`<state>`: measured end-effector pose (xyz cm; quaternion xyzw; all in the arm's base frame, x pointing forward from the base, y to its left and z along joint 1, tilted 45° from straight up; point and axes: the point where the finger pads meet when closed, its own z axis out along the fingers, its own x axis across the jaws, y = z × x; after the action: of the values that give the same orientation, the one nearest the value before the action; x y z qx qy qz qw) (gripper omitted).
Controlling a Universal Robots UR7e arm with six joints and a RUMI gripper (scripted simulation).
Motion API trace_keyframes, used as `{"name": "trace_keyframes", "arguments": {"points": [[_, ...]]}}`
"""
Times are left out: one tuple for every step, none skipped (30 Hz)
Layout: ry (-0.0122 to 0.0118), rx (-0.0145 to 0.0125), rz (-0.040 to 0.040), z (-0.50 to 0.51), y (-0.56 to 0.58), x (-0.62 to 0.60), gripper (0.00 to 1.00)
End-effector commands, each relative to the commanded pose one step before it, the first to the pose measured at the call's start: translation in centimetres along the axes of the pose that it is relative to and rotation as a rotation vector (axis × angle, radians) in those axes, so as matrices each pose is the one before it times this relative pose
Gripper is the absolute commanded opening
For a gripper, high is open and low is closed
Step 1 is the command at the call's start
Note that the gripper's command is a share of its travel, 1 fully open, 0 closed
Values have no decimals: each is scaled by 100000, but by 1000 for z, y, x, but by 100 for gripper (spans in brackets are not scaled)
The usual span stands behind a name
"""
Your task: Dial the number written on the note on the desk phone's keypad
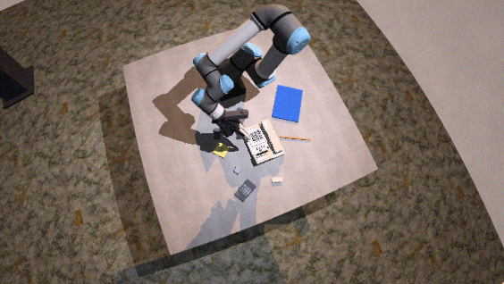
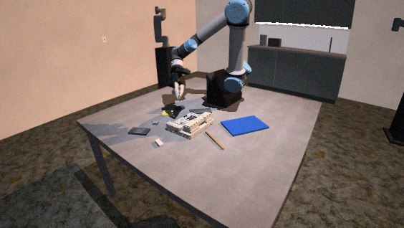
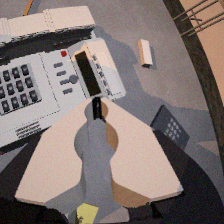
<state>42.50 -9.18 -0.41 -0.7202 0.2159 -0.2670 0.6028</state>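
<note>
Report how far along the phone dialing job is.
Done: the gripper is shut on nothing, fit for poking keys, and hangs above the table near the desk phone. The handset lies in its cradle. In hand: the approach to the keypad. Left: pressing every digit; no key is touched yet.
</note>
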Motion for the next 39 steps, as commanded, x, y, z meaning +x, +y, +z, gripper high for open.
{"name": "trace_keyframes", "arguments": {"points": [[125,-146,-72,568,-920,-1062,0],[0,0,0,126,-178,-222,0],[0,0,0,123,-174,-218,0],[0,0,0,121,-170,-213,0],[0,0,0,0,0,0,0],[0,0,0,0,0,0,0],[0,0,0,118,-168,-209,0],[0,0,0,116,-163,-204,0],[0,0,0,113,-160,-200,0],[0,0,0,110,-157,-195,0],[0,0,0,108,-153,-190,0],[0,0,0,105,-149,-186,0],[0,0,0,103,-145,-181,0],[0,0,0,100,-141,-176,0],[0,0,0,97,-137,-171,0],[0,0,0,94,-134,-167,0],[0,0,0,92,-130,-162,0],[0,0,0,89,-126,-157,0],[0,0,0,86,-122,-152,0],[0,0,0,84,-118,-147,0],[0,0,0,81,-115,-142,0],[0,0,0,0,0,0,0],[0,0,0,0,0,0,0],[0,0,0,78,-110,-138,0],[0,0,0,75,-107,-133,0],[0,0,0,73,-103,-128,0],[0,0,0,70,-98,-123,0],[0,0,0,67,-95,-119,0],[0,0,0,65,-91,-114,0],[0,0,0,62,-87,-109,0],[0,0,0,59,-84,-104,0],[0,0,0,57,-80,-100,0],[0,0,0,54,-76,-95,0],[0,0,0,52,-72,-91,0],[0,0,0,49,-70,-86,0],[0,0,0,46,-66,-82,0],[0,0,0,44,-62,-78,0],[0,0,0,42,-58,-73,0],[0,0,0,0,0,0,0]]}}
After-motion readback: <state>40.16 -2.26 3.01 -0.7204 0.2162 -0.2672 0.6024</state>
